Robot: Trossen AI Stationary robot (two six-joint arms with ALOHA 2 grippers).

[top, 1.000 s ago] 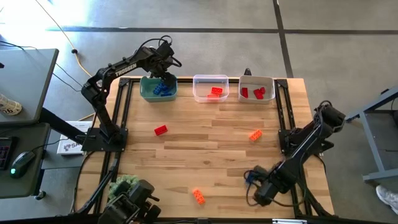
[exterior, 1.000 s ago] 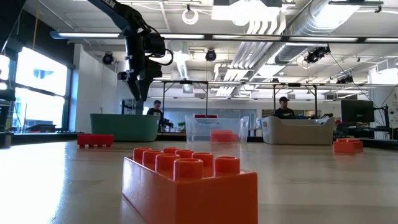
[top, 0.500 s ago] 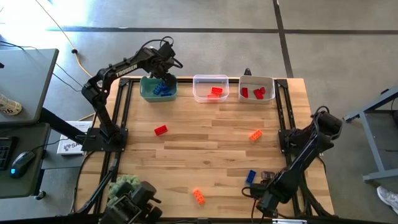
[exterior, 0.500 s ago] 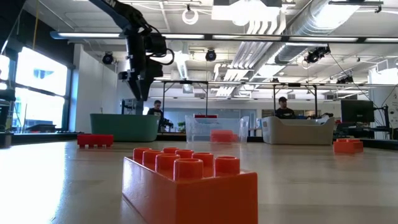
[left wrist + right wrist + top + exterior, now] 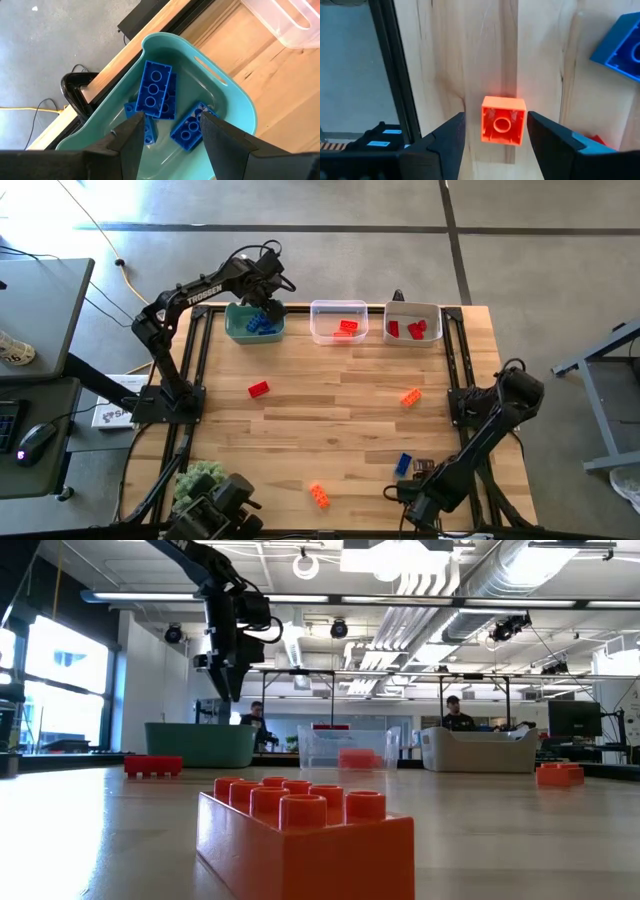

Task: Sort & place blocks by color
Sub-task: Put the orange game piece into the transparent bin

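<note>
1. The wooden table [image 5: 330, 395] carries three bins in a row along its 12 o'clock edge.
2. The teal bin [image 5: 240, 328] sits at about 11 o'clock and holds several blue blocks [image 5: 156, 90]; the clear bin [image 5: 338, 320] at 12 o'clock holds orange blocks [image 5: 349, 327]; the white bin [image 5: 414, 323] toward 1 o'clock holds red blocks [image 5: 413, 330].
3. The left hand [image 5: 170, 135] hangs above the teal bin, fingers apart and gripping nothing.
4. The right hand [image 5: 495, 137] is low at about 5 o'clock, fingers apart on either side of a small orange block [image 5: 503, 120], not clamped on it.
5. Loose on the table: a red block [image 5: 259, 389] at 9 o'clock, an orange block [image 5: 410, 396] at 3 o'clock, a blue block [image 5: 404, 464] at 5 o'clock, and another orange block [image 5: 319, 496] at 6 o'clock.
</note>
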